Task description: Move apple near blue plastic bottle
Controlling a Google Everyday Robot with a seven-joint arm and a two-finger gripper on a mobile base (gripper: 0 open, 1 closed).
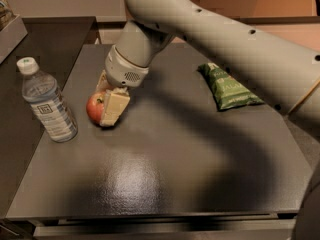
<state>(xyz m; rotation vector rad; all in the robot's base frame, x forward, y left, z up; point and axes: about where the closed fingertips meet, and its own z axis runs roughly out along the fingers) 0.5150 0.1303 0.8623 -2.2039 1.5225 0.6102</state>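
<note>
The red apple (94, 108) sits low on the dark table (165, 174), left of centre. My gripper (106, 109) is starting to open on the apple, with one cream finger (113, 108) across its right side and the other behind it. The blue plastic bottle (47, 101) stands upright at the table's left edge, a short gap to the left of the apple, with a white cap and a white-and-blue label. My grey arm comes down from the upper right.
A green snack bag (229, 86) lies on the right part of the table. A darker counter (45, 39) runs along the left and back. The table's front edge is near the bottom of the view.
</note>
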